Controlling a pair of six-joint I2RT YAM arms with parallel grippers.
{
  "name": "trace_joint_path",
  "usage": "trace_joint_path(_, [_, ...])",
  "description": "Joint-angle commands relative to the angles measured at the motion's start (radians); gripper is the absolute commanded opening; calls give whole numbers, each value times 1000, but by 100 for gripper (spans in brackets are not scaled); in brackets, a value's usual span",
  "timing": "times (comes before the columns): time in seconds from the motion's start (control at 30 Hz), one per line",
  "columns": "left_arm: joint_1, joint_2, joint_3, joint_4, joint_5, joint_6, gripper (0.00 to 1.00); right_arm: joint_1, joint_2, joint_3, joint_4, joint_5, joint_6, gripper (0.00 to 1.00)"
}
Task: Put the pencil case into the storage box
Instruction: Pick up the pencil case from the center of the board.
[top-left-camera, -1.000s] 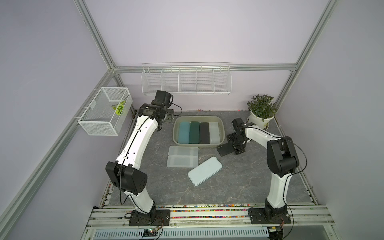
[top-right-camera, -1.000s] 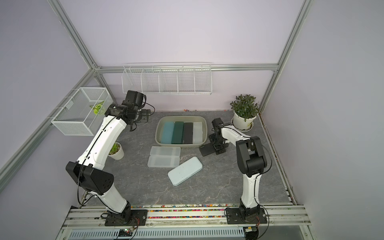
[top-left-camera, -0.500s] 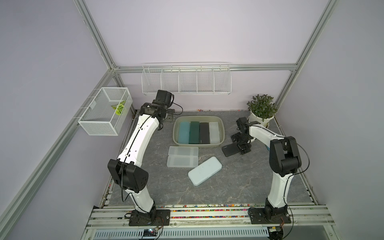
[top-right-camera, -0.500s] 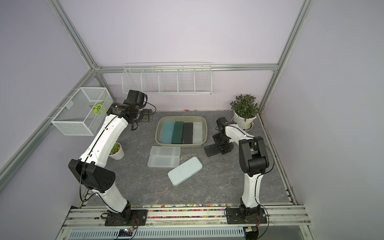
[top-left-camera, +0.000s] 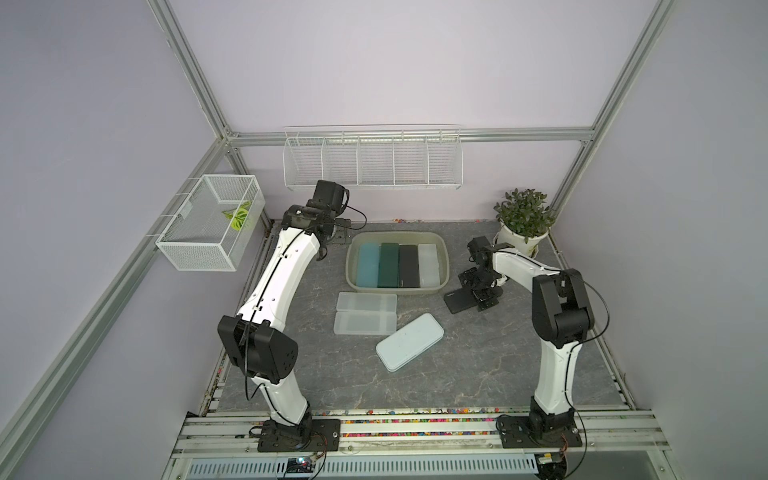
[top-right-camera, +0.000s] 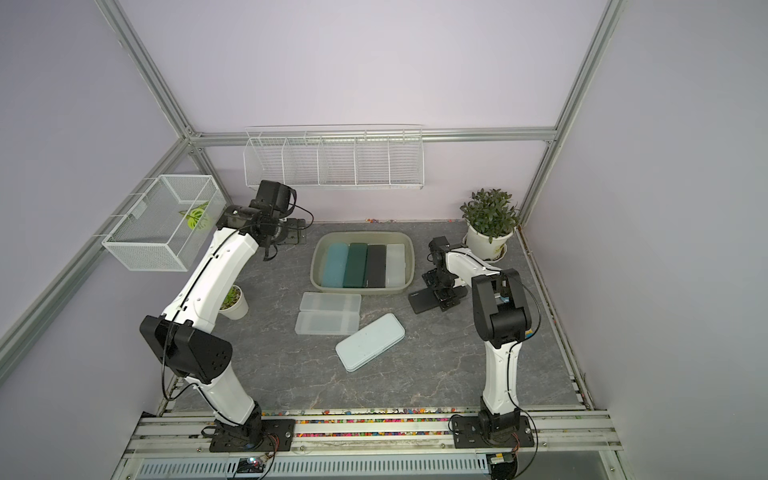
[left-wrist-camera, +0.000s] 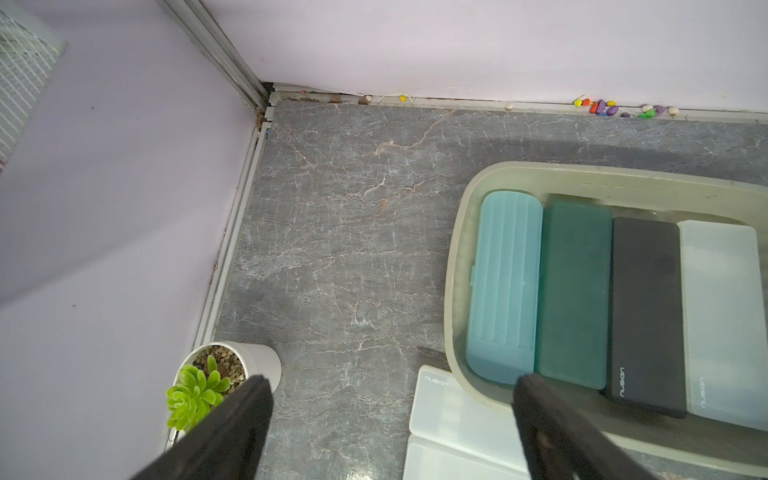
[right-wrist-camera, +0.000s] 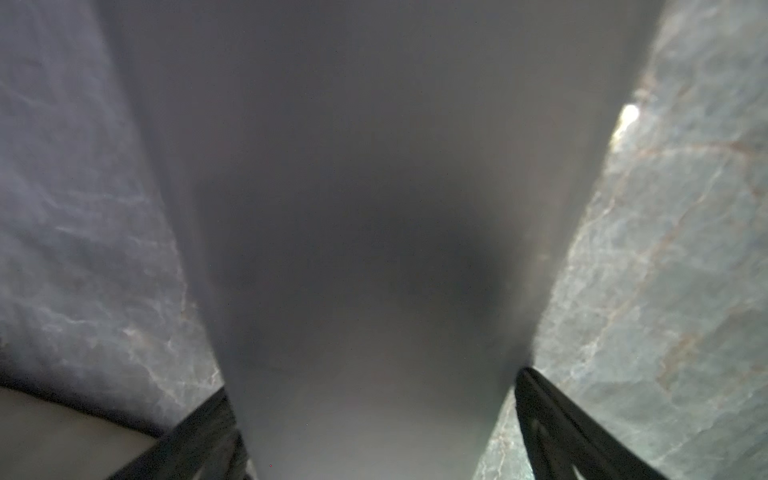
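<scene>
Black pencil case lies flat on tabletop, just right of storage box, outside it. Right hand is low over it, fingers spread astride its width. Contact with its edges: cannot tell, as wrist view is blurred.

Box holds blue case, green case, black case and white case side by side, covering nearly all its floor.

Left hand is spread and empty, above bare tabletop off box's far-left corner.

Tabletop is grey and marble-veined. Walls are lilac, frame aluminium.

Before box lie clear cases, a pair with long edges touching, and a pale tin near them. Plant stands just behind right arm.

Rack hangs on back wall, basket on left wall.
</scene>
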Motion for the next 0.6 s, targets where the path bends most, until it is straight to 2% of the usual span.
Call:
trace_joint_path(0.0, [5,13,22,-5,8,14,93,6,12,-38,-8,-10,26,93])
trace_joint_path(0.17, [6,10,19,-6,3,23,89,6,-34,-68,-10,26,-7,73])
trace_joint_path(0.27, [6,4,11,-3,-4,26,89,9,-57,-52,-50,45,-87,65])
trace_joint_path(0.37, [6,-6,-9,3,-10,28,89,18,-88,-7,-114,85,-212,60])
trace_joint_path(0.57, [19,-43,-69,24,-20,12,89,71,-131,149,-201,130,-546,60])
